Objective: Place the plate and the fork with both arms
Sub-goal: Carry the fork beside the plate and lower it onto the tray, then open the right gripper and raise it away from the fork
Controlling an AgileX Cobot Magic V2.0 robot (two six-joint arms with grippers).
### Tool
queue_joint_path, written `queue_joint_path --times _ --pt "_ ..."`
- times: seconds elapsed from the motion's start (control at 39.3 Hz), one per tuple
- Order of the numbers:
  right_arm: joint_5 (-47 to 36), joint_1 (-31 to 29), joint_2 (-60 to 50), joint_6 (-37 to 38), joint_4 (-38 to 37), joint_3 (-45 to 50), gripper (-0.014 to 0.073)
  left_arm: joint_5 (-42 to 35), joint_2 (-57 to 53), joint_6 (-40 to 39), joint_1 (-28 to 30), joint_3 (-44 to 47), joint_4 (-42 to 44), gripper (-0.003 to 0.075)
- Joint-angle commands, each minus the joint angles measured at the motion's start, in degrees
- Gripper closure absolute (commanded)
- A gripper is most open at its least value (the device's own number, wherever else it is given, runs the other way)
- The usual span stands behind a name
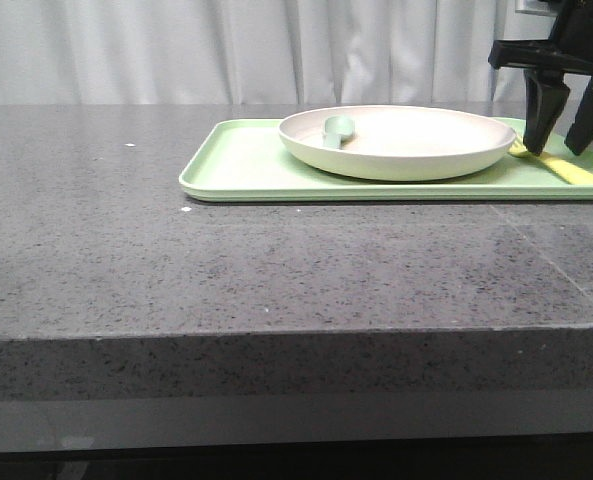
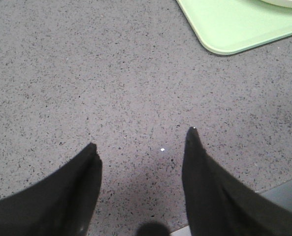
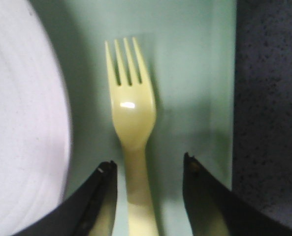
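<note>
The small bright yellow plastic fork (image 3: 133, 147) is laid flat on the large light-green rectangular tray (image 1: 246, 165), just beside the right edge of the wide shallow cream-white round plate (image 1: 401, 140). In the right wrist view its long axis is seen to run parallel to the nearby tray edge, with the 4 tines pointed away from the gripper and the handle passed between the fingers. The right gripper (image 3: 148, 167) is held spread, 1 finger on each side of the handle, and no contact with it can be seen. The plate is seated on the tray, and a pale green spoon (image 1: 337, 129) is contained in it. The left gripper (image 2: 142, 147) is released over the speckled grey stone tabletop (image 1: 126, 230), near a tray corner.
</note>
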Motion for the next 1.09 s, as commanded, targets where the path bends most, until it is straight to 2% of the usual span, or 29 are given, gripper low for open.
queue_joint_path --times 0.0,0.28,0.41,0.71,1.07 --pt "-0.2 -0.2 -3.5 -0.7 0.5 -1.6 0.02 -3.6 -0.4 -0.1 0.2 -1.6 -0.4 0.0352" --pt "7.9 1.3 -10.5 -4.3 0.4 -1.5 0.02 -3.6 -0.4 -0.1 0.2 -1.6 -0.4 0.0352" --pt "7.3 3.1 -16.6 -5.8 0.4 2.0 0.02 -3.6 -0.4 -0.1 0.2 -1.6 -0.4 0.0352" --pt "1.8 6.5 -35.3 -5.9 0.4 17.6 0.02 -3.6 -0.4 -0.1 0.2 -1.6 -0.4 0.0352" --pt "-3.3 6.7 -58.1 -5.9 -0.6 36.6 0.02 -3.6 -0.4 -0.1 0.2 -1.6 -0.4 0.0352"
